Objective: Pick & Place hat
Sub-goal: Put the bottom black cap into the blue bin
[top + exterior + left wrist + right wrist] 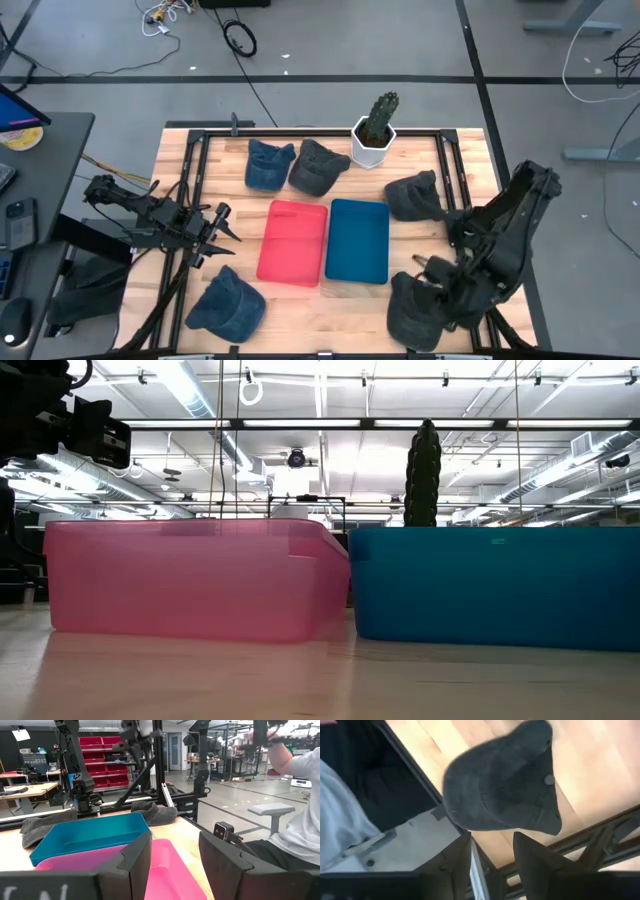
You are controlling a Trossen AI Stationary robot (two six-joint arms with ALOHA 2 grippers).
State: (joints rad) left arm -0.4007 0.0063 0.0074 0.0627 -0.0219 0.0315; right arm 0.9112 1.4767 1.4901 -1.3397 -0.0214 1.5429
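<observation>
Several hats lie flat on the wooden table: a dark grey one [415, 310] at the near right corner, a blue one [228, 305] near left, a blue [270, 163] and a grey one [318, 165] at the far side, another grey one [412, 195] at right. My right gripper [428, 272] hovers open high above the near-right grey hat [505, 785], its fingers [492, 850] well clear of the hat. My left gripper [222, 225] waits open, left of the red bin [293, 242]; its wrist view shows the wide gap [175, 855].
A red bin [190, 580] and a blue bin [358, 240] stand side by side mid-table. A cactus in a white pot [375, 130] stands at the far edge. A black frame rail [300, 132] runs around the table. A person [295, 805] sits beyond the near edge.
</observation>
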